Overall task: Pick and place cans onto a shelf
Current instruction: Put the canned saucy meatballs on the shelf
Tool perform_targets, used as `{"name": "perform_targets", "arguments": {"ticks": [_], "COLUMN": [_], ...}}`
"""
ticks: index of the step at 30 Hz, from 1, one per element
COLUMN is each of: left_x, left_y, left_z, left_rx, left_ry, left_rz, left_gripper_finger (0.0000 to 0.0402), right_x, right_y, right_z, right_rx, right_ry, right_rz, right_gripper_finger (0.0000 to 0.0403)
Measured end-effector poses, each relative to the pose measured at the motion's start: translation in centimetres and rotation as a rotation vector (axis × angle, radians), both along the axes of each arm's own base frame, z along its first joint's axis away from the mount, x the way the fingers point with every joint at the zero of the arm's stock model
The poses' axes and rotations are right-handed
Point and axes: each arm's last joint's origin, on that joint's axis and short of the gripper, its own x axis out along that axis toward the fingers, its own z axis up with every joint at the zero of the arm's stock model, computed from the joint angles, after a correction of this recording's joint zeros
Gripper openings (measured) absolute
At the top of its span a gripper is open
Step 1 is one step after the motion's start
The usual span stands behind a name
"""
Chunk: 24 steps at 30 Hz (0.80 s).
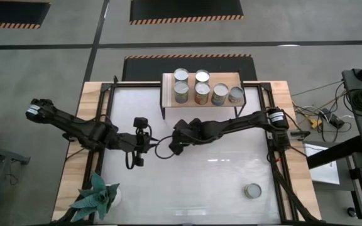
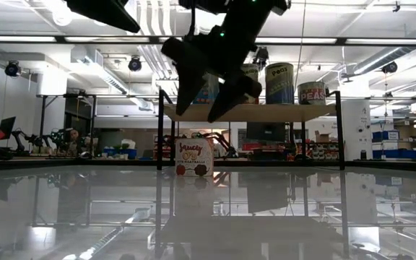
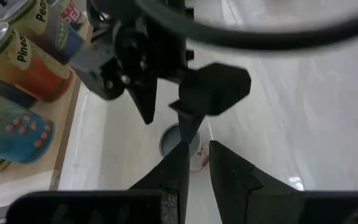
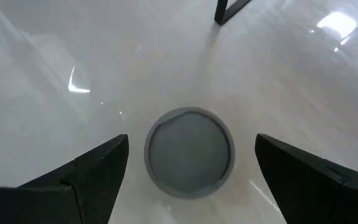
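Note:
A small can [image 4: 189,152] with a grey top stands upright on the white table; the low view shows its red-and-white label [image 2: 193,157]. My right gripper [image 4: 191,177] hangs open above it, one finger to each side, clear of the can [image 2: 199,112]. In the high view this gripper [image 1: 173,148] hides the can. My left gripper [image 3: 197,171] waits just left of it [image 1: 144,142], shut and empty. Several cans [image 1: 197,88] stand on the wooden shelf [image 1: 231,78] at the far edge. One more can [image 1: 252,190] stands near the front right corner.
A teal spiky plant [image 1: 96,198] sits at the table's front left corner. The shelf's black legs [image 2: 159,130] stand behind the can under my right gripper. Open white tabletop [image 1: 212,176] lies between the two arms and the front edge.

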Motion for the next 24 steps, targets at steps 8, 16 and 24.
{"name": "perform_targets", "arguments": {"ticks": [8, 16, 24], "left_x": [0.0, 0.1, 0.1], "left_y": [0.0, 0.0, 0.0], "left_z": [0.0, 0.0, 0.0], "left_rx": [0.002, 0.002, 0.005], "left_ry": [-0.002, -0.003, -0.003], "left_rz": [-0.002, -0.002, -0.004], "left_gripper_finger": [0.0044, 0.0044, 0.0044], "right_x": [0.6, 1.0, 1.1], "right_y": [0.0, 0.0, 0.1], "right_z": [-1.7, -3.1, -3.1], "right_rx": [-0.028, -0.027, -0.025], "right_ry": [0.029, 0.049, 0.036], "right_rz": [-0.017, -0.026, -0.028], "right_gripper_finger": [0.0336, 0.0336, 0.0336]}}
